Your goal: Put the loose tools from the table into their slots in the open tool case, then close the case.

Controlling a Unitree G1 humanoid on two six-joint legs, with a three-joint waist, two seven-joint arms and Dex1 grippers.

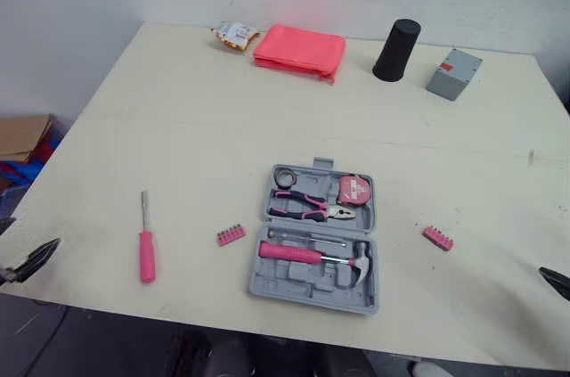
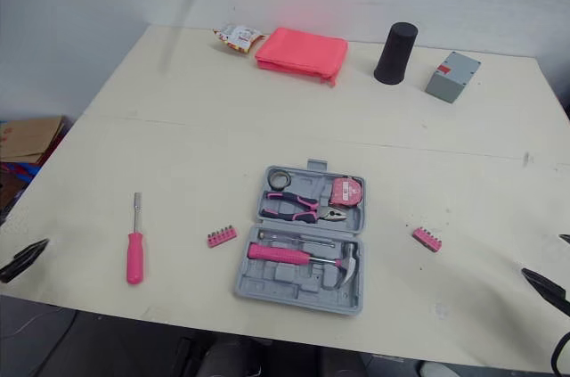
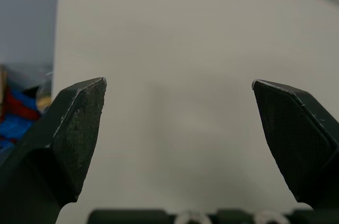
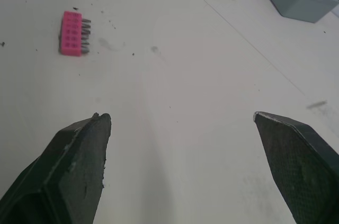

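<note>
Grey plastic tool case (image 1: 313, 252) lies open on a pale bench (image 1: 178, 127), ahead of the two end effectors and between them. Its slots hold pink-handled pliers (image 1: 307, 207), a pink tape measure (image 1: 354, 190), a pink-handled hammer (image 1: 307, 254) and a small roll (image 1: 285, 177). Empty moulded slots show along its near side.

The left end effector (image 3: 180, 83) hovers at the bench's near left edge. Its two black fingers are spread wide with nothing between them. Just ahead of it, toward the case, a pink screwdriver (image 1: 146, 248) lies flat with its shaft pointing away from the robot. Further toward the case, near its left wall but not touching it, lies a pink bit holder (image 1: 231, 234).

The right end effector (image 4: 183, 115) hangs over the bench's near right part, its fingers likewise spread wide and empty. A second pink bit holder (image 4: 72, 33) lies ahead of it and toward the case, apart from both.

Far beyond both end effectors, along the bench's back edge, sit a snack packet (image 1: 235, 36), a pink pouch (image 1: 300, 50), a black cylinder (image 1: 396, 50) and a grey box (image 1: 453, 74).
</note>
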